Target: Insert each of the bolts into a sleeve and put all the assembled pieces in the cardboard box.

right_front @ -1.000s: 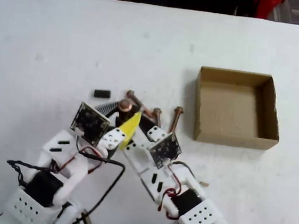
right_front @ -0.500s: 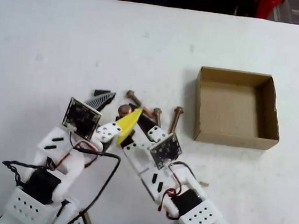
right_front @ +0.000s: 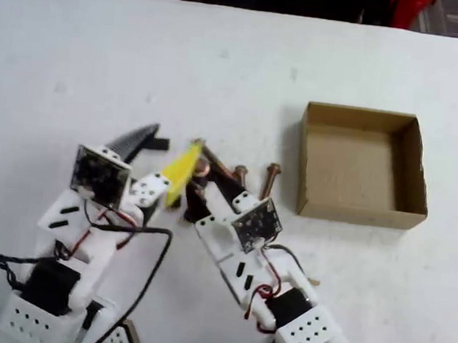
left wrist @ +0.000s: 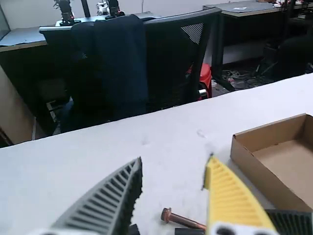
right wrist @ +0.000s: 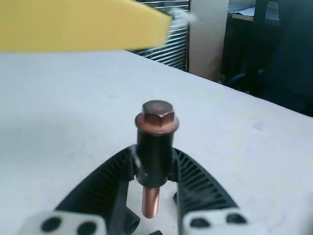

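My right gripper (right wrist: 154,164) is shut on a black sleeve (right wrist: 154,154) held upright, with a copper bolt (right wrist: 157,120) standing in it, head up and thread showing below. In the high view this piece (right_front: 202,169) sits just above the table's middle front. My left gripper (right_front: 175,138) is open beside it, its yellow finger (right_front: 181,171) close to the bolt head and its grey finger (right_front: 134,139) farther left. Loose bolts (right_front: 241,174) lie beside the right gripper (right_front: 203,187). The cardboard box (right_front: 417,163) stands to the right and holds nothing.
Another black sleeve (right_front: 161,143) lies by the grey finger. One loose bolt (left wrist: 182,220) lies between the left gripper's fingers (left wrist: 230,196), with the box (left wrist: 244,152) beyond. A further bolt (right_front: 271,180) lies near the box's left wall. The table's far edge is bare.
My left gripper has opened, let go of the bolt head and drawn back to the left. The bolt stays in the sleeve held by the right gripper.
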You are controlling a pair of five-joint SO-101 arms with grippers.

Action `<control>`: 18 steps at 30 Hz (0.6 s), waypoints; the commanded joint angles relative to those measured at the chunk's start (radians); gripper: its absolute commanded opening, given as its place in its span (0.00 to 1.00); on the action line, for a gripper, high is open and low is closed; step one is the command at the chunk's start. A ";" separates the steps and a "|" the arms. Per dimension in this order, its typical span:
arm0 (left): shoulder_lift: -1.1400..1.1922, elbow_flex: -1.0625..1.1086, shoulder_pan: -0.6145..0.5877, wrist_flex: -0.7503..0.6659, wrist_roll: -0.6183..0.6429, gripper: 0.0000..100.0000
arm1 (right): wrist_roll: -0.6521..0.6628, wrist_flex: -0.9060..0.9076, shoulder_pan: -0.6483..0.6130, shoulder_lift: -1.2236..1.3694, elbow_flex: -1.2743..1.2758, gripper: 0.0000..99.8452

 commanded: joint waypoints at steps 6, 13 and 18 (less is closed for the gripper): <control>-0.031 -0.020 -0.111 -0.029 0.012 0.07 | 0.002 0.166 0.016 -0.016 -0.025 0.02; -0.303 0.117 -0.125 -0.035 0.011 0.02 | 0.003 0.378 0.140 -0.018 -0.140 0.02; -0.338 0.146 -0.170 -0.029 0.012 0.02 | 0.003 0.464 0.163 -0.018 -0.180 0.02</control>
